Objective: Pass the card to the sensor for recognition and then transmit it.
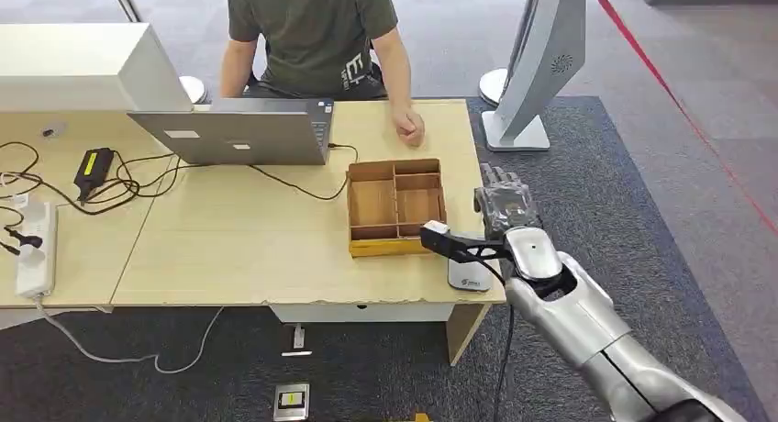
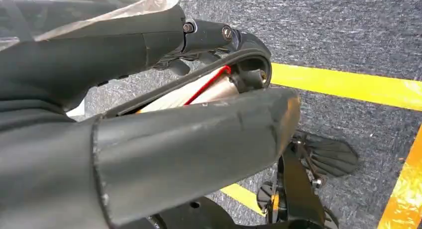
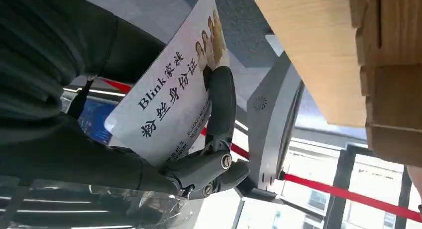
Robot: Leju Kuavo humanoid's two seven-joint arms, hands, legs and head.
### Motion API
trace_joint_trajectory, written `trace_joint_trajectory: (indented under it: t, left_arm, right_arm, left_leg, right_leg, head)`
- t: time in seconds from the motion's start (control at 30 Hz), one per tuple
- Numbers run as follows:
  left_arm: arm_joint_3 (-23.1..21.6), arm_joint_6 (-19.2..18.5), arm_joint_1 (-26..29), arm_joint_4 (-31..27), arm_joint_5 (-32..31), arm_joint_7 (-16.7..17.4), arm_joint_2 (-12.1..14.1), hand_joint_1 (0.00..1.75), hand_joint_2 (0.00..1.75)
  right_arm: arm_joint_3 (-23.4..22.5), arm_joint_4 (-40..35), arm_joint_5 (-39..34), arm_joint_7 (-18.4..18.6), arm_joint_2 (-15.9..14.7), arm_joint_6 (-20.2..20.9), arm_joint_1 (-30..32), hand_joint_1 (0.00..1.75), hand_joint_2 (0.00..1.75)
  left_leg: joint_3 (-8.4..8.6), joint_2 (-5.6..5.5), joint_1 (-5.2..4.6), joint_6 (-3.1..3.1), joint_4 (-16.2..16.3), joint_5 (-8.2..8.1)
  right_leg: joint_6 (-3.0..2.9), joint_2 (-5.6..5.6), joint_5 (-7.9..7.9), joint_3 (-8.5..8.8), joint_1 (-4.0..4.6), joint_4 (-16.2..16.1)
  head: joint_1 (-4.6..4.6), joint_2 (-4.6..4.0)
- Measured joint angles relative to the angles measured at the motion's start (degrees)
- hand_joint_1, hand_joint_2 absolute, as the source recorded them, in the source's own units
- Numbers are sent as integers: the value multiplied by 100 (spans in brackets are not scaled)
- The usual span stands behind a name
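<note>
Beyond the tabletop's right edge, over the dark carpet, the right hand is raised at the end of its silver arm, and it holds the card. The right wrist view shows the card gripped between the thumb and fingers, a dark finger lying across its face. It is a white card printed in black with "Blink" and Chinese characters, a small colour photo of several people at one end, and lines of fine print too small to read.

The sensor, a flat grey pad, lies at the tabletop's near right corner, just beside a brown partitioned cardboard box. The hand is near the pad, off the table's side.

The left hand hangs over grey carpet with yellow stripes; whether its fingers are spread or curled I cannot tell.

A person sits at the far side behind an open laptop.
</note>
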Motion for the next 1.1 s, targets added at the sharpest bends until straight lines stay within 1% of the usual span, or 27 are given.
trace_joint_trajectory:
  t: [0.27, 0.5, 0.8, 1.1]
  left_arm:
    - [0, -26, 1, 2, -24, -15, 0, 0, 0]
    - [0, -37, 3, 2, -76, -4, 0, 0, 0]
    - [0, -48, 3, 2, -98, -4, 0, 0, 0]
    - [0, -52, 2, 2, -194, -48, 0, 0, 0]
  right_arm:
    - [13, 313, -15, 0, 55, 0, 1, 175, 175]
    - [-11, 531, -133, 2, 22, -37, 2, 175, 175]
    - [-17, 796, -157, -85, 11, -120, 51, 175, 175]
    - [-15, 931, -98, -267, 64, -199, 148, 175, 175]
  left_leg:
    - [0, 0, 0, 0, 0, 0]
    - [0, 0, 0, 0, 0, 0]
    - [1, 1, 0, 0, 0, 0]
    - [0, 1, 0, 0, 0, 0]
  right_leg:
    - [0, 0, 0, 0, 0, 0]
    - [0, 0, 0, -1, 0, 0]
    - [0, 0, 0, -1, 0, 0]
    - [0, 0, 0, 0, 0, 0]
  head:
    - [0, 0]
    - [0, 0]
    - [0, 0]
    - [0, 0]
